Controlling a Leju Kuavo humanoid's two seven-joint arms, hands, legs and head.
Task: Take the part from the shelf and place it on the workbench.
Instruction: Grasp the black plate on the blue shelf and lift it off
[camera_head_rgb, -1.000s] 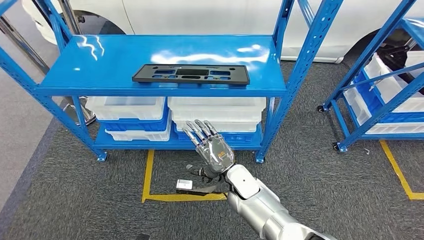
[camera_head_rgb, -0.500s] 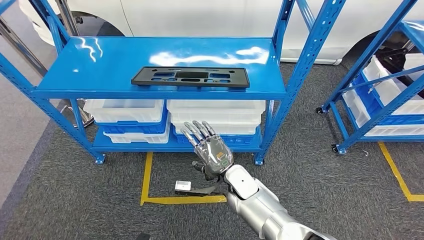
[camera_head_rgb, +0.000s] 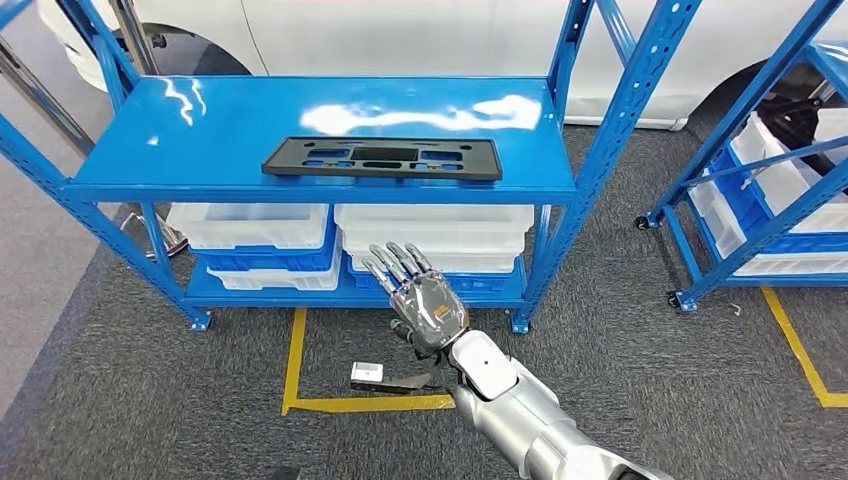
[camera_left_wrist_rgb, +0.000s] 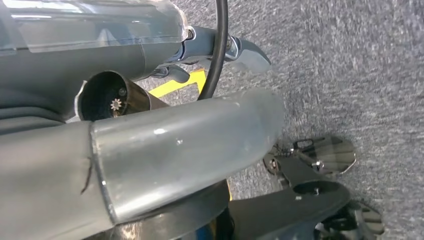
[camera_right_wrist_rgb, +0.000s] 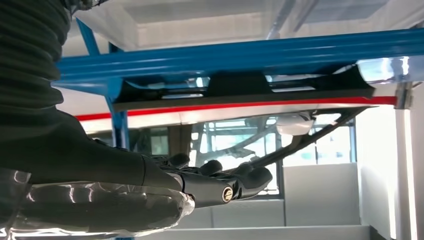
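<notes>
Little is moved: right hand (camera_head_rgb: 428, 305) is held in front of shelf (camera_head_rgb: 200, 130) | fingers (camera_head_rgb: 392, 262) spread, empty | part (camera_head_rgb: 381, 157) judged light, stiff, flat; front long edge is favoured.

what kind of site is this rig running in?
Likely an automotive workshop or assembly area. Blue steel shelf racks hold white plastic bins, a black part lies on top, a white car body stands behind, and yellow floor tape marks stations.

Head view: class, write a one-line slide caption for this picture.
Right hand raised with fingers apart in front of the blue shelf, where the black part lies flat, untouched.
</notes>
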